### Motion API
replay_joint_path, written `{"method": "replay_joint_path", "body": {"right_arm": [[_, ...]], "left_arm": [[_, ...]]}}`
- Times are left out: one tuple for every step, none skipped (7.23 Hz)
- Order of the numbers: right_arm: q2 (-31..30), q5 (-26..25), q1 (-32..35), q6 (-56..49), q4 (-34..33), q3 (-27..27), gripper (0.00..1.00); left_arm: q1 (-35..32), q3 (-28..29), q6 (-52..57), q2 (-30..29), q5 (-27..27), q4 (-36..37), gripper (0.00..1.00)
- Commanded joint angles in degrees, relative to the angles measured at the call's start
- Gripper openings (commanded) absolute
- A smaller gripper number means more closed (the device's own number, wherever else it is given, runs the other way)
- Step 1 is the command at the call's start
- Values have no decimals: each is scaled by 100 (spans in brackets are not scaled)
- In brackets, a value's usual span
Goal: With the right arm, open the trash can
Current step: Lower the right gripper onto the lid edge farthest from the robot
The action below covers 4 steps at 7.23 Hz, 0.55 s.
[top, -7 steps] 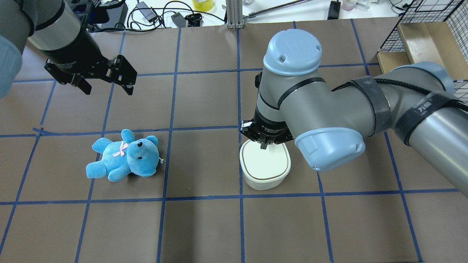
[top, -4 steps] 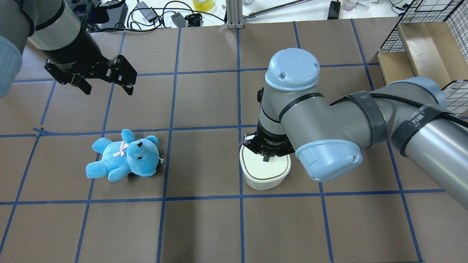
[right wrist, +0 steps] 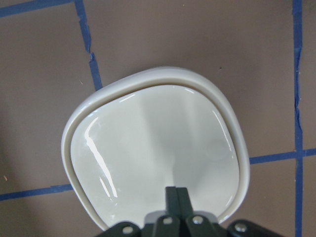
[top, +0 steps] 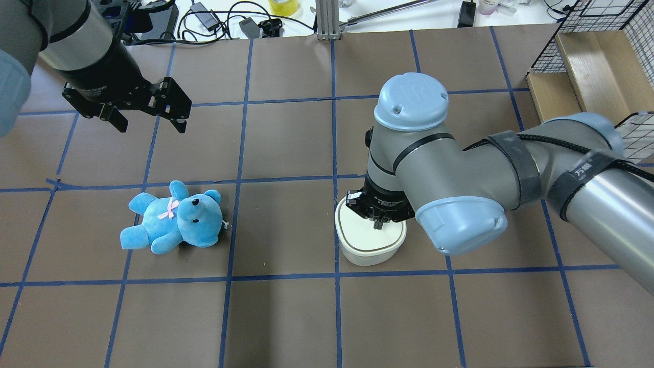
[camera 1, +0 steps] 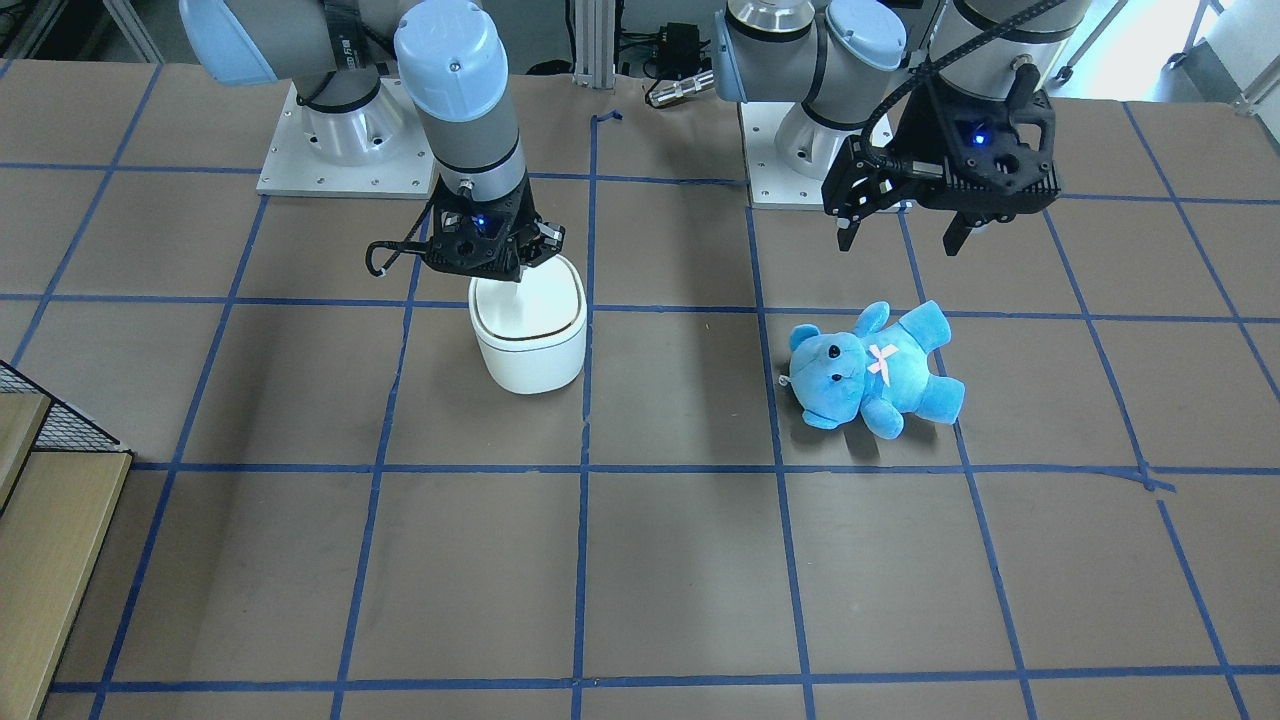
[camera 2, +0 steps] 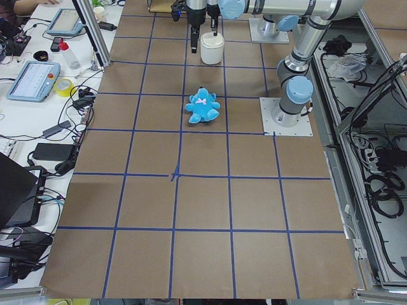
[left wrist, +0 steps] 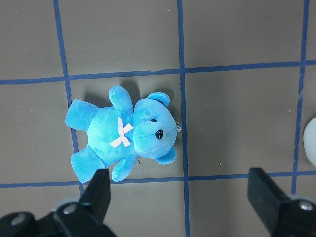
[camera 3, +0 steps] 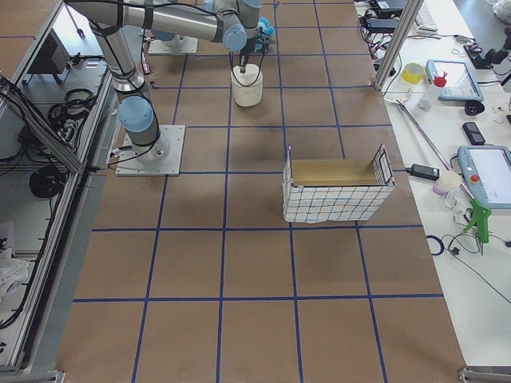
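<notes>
Legible writing: none. The black strap (top: 587, 166) on the silver-grey right arm (top: 460, 168) carries white characters, and the black right gripper (top: 378, 225) has white print on its collar, both too small to read. The small white plastic rounded-square trash can (top: 364, 240) stands on the brown paper-covered table with blue tape grid (top: 286, 317), well apart from the blue plush bear with a pink bow (top: 173, 217). The can's flat white lid (right wrist: 148, 148) lies level within its rim. The right wrist view alone shows the right gripper (right wrist: 176, 195) with fingers pressed together, nothing between them, tip over the lid's edge; contact cannot be confirmed. The left wrist view shows the black left gripper (left wrist: 180, 197) spread wide, empty, above the bear (left wrist: 123, 138). Only the right-side view shows the white wire basket (camera 3: 335, 191) whole.
</notes>
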Motion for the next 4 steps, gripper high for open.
{"method": "replay_joint_path", "body": {"right_arm": [[23, -1, 1, 29, -27, 9, 0], [40, -9, -8, 29, -53, 9, 0], [41, -9, -8, 30, -71, 9, 0], [58, -18, -26, 30, -80, 9, 0]], "left_arm": [[0, 0, -2, 0, 0, 0, 100], [9, -9, -2, 0, 0, 0, 100], [0, 0, -2, 0, 0, 0, 100], [0, 0, -2, 0, 0, 0, 100]]}}
